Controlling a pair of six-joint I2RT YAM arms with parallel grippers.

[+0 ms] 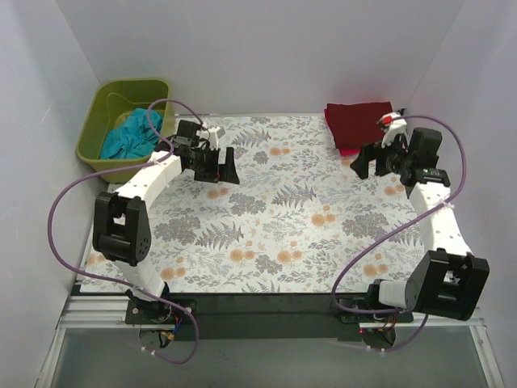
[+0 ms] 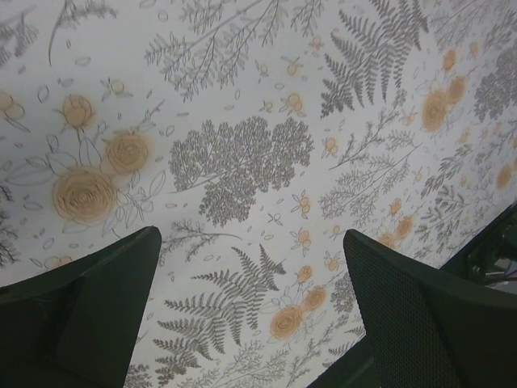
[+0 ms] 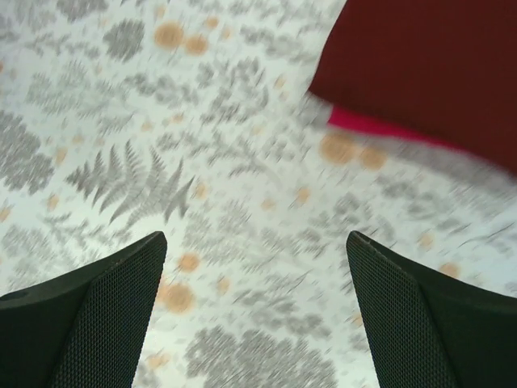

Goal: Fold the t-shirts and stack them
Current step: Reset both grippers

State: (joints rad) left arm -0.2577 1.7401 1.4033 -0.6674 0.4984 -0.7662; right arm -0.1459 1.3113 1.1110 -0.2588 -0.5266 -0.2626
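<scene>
Maroon shirt (image 1: pixel 359 121): folded, laid upon pink-red shirt (image 3: pixel 363 125), just beyond the right gripper (image 1: pixel 370 164). Teal shirt (image 1: pixel 129 133): found crumpled in green bin (image 1: pixel 93 129) beside the left gripper (image 1: pixel 220 171); its folding and stacking are not yet done. Both grippers: spread wide, nothing held.

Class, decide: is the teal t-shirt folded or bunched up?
Bunched up: the teal t-shirt lies in a rumpled heap inside the green bin.
</scene>
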